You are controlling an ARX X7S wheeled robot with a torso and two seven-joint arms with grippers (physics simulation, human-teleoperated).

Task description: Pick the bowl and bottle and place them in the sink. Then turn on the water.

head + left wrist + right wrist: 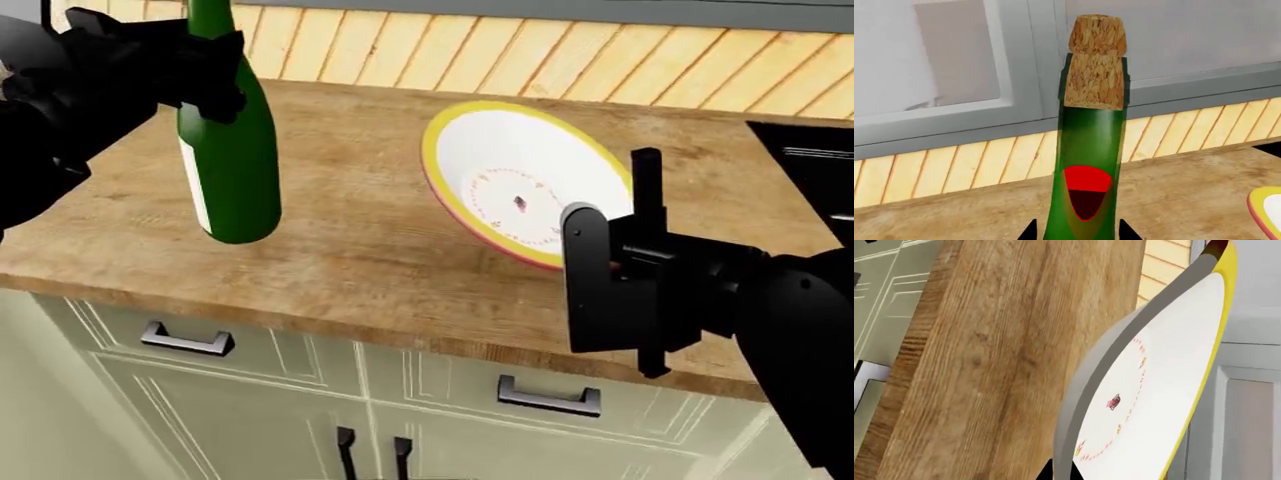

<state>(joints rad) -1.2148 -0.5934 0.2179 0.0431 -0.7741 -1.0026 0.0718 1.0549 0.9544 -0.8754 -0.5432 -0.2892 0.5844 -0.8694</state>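
**Bottle and bowl both held above the counter**

The left gripper (200, 70) has its jaws closed on the bottle (230, 150), gripping it around the upper body just below the neck; the bottle hangs upright and clear of the counter (360, 260), near the counter's left end in the head view; a pale label patch shows on its side; in the left wrist view the bottle (1089, 150) rises straight up from between the two dark jaw tips, with a cork (1096, 60) in its mouth and a red patch low on the glass; behind it run a slatted pale wood backsplash (954, 170) and a grey window frame (1021, 75).

The right gripper (607, 265) has its jaws closed on the near rim of the bowl (527, 180); the bowl is tilted, its far yellow rim raised and its white inside facing the camera, with the ring of small red marks showing; the red underside shows as a thin edge along its lower rim; in the right wrist view the bowl (1154, 385) is held tilted, with the wooden counter (1001, 360) behind it.

A black corner of the sink (814, 160) shows at the right edge of the head view, well apart from the bottle and just beyond the bowl; pale cabinet fronts (267, 380) with dark handles sit below the counter.
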